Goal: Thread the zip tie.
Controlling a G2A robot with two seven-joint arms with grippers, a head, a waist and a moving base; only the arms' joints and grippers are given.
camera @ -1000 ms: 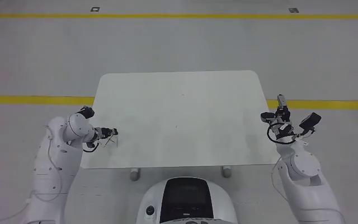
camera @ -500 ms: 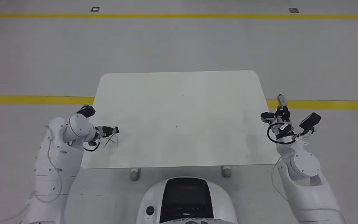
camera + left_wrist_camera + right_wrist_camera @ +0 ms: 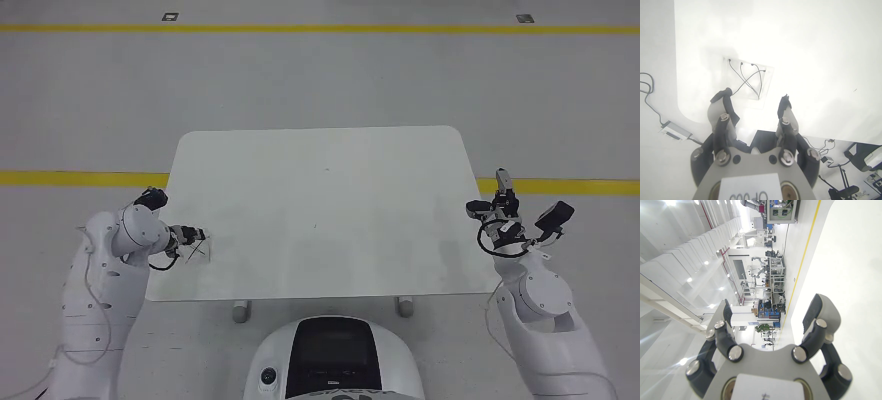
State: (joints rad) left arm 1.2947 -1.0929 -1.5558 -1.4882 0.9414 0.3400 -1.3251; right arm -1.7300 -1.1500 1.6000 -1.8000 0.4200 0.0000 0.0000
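Several thin black zip ties (image 3: 748, 79) lie crossed on a clear rectangular sheet (image 3: 769, 74) near the front left corner of the white table (image 3: 320, 200). My left gripper (image 3: 756, 96) hovers just short of them, open, with nothing between its fingers; one fingertip (image 3: 727, 92) overlaps a tie's end. From above, the left gripper (image 3: 201, 237) sits over the table's left edge beside the zip ties (image 3: 204, 251). My right gripper (image 3: 772, 303) is open and empty, held off the table's right edge (image 3: 505, 186).
The rest of the table (image 3: 810, 47) is bare apart from a tiny dark speck (image 3: 855, 90). A power box with cables (image 3: 675, 132) lies on the floor beside the left front corner. Yellow lines (image 3: 80, 178) cross the floor.
My left gripper has shifted very slightly near the zip ties. The right arm has not moved.
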